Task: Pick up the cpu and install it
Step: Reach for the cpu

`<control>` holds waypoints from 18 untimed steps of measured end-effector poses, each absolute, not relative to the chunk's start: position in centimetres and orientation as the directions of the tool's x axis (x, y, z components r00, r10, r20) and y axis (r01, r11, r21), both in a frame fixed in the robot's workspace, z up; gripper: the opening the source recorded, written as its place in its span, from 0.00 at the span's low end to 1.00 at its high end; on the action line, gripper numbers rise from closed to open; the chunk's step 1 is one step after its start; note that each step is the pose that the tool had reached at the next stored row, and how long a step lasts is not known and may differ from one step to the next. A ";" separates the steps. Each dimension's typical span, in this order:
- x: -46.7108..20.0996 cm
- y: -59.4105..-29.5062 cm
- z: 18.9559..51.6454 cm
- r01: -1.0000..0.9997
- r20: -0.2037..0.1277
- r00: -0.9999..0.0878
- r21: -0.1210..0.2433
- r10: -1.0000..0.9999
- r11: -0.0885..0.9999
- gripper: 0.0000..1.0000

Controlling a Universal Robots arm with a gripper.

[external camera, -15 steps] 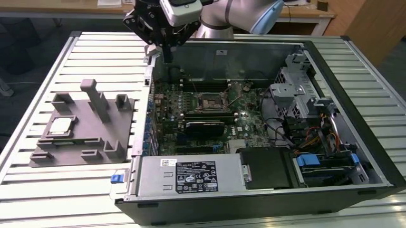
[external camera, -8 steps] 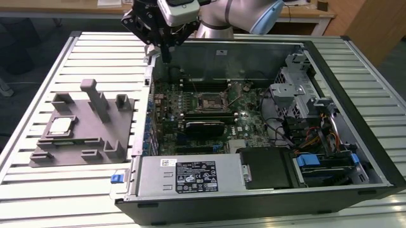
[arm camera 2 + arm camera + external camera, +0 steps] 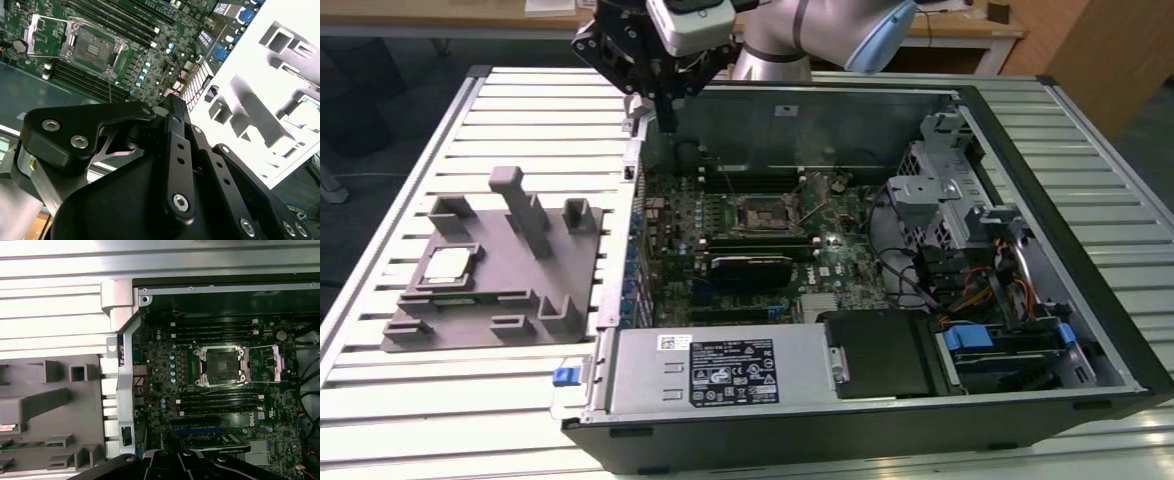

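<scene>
Nearest the lens in the second wrist view are the black, screw-studded linkage arms of the tool (image 3: 172,102). In the exterior view the tool (image 3: 666,122) hangs from the arm (image 3: 821,35) with its tip pointing down. Its fingers are drawn together into one narrow tip and nothing is gripped between them. It is positioned above the side of the open computer case (image 3: 1067,200) on the exterior view's left, over the left edge of the motherboard (image 3: 720,215). The cpu (image 3: 447,265) lies flat in a shallow recess of the grey fixture (image 3: 520,290). This fixture rests on the slatted table (image 3: 400,400), just beside the case on the exterior view's left. The cpu is therefore outside the case and well apart from the tool, further toward the exterior view's left and closer to that camera. The socket (image 3: 222,365) sits near the middle of the motherboard between rows of memory slots, with its retaining frame (image 3: 276,362) swung open. A power supply (image 3: 720,370) occupies the near side of the case.
</scene>
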State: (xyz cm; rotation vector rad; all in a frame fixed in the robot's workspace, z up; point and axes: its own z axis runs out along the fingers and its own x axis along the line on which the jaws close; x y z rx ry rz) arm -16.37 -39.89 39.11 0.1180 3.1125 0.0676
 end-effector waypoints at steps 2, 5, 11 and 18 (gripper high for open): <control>-16.4 -39.9 39.1 0.075 -0.024 -0.997 0.044 0.076 0.996 0.11; -16.5 -39.9 39.1 0.075 -0.024 -0.997 0.044 0.076 0.996 0.11; -16.8 -39.9 39.1 0.075 -0.024 -0.997 0.044 0.076 0.996 0.11; -17.1 -39.9 39.1 0.075 -0.024 -0.997 0.044 0.076 0.996 0.11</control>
